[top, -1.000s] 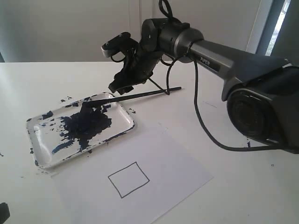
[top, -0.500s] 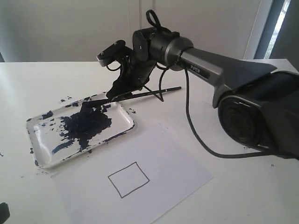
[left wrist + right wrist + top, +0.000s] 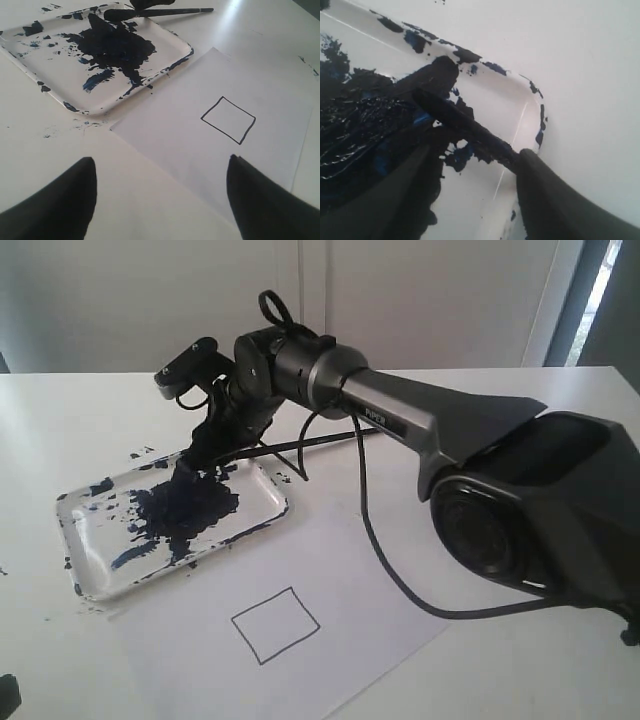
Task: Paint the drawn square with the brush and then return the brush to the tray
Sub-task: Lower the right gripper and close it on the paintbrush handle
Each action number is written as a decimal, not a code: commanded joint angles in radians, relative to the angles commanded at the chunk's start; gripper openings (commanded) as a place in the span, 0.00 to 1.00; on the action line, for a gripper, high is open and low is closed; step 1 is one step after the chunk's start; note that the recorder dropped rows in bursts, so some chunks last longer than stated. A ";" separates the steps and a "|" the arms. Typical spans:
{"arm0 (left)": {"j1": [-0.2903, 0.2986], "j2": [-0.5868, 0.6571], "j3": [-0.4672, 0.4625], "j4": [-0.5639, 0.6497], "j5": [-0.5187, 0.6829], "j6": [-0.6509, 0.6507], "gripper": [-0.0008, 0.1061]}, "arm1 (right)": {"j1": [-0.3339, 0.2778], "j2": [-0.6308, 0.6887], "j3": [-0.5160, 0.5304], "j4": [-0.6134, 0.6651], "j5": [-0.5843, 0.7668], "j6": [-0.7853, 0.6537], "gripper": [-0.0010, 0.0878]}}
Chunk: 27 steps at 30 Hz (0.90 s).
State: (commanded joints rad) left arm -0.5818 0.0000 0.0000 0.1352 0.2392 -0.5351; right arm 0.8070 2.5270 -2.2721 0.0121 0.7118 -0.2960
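Left gripper (image 3: 160, 159) hangs empty, fingers spread wide; the drawn square (image 3: 275, 625), unpainted, lies on paper (image 3: 380, 580) at 5 o'clock from the tray (image 3: 95, 540); the brush (image 3: 340, 436) rests with its tip in the tray's paint and its handle towards 2 o'clock; right gripper (image 3: 475, 150) straddles it, fingers apart.

the right claw (image 3: 200, 455) and its arm (image 3: 400, 420) are hanging low over the far edge of the tray (image 3: 90, 575), crowding the brush (image 3: 310, 442). nothing is covering the drawn square (image 3: 275, 624) on the paper (image 3: 385, 580).

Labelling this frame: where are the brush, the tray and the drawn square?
brush (image 3: 170, 10), left wrist view, mid-handle.
tray (image 3: 100, 535), exterior view, bare floor.
drawn square (image 3: 228, 120), left wrist view, unpainted interior.
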 joint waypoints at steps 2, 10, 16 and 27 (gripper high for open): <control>0.000 0.000 0.000 0.000 0.000 0.000 0.71 | 0.002 0.005 0.000 -0.023 -0.005 0.022 0.56; 0.000 0.000 0.000 0.000 0.000 0.000 0.71 | 0.004 0.009 0.000 -0.146 0.011 0.078 0.56; 0.000 0.000 0.000 0.000 0.000 0.000 0.71 | 0.009 0.017 0.000 -0.242 0.012 0.129 0.56; 0.000 0.000 0.000 0.000 0.000 0.000 0.71 | 0.011 0.048 0.000 -0.276 -0.026 0.220 0.56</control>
State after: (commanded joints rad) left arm -0.5818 0.0000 0.0000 0.1352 0.2392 -0.5351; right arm 0.8177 2.5750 -2.2721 -0.2641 0.6854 -0.0763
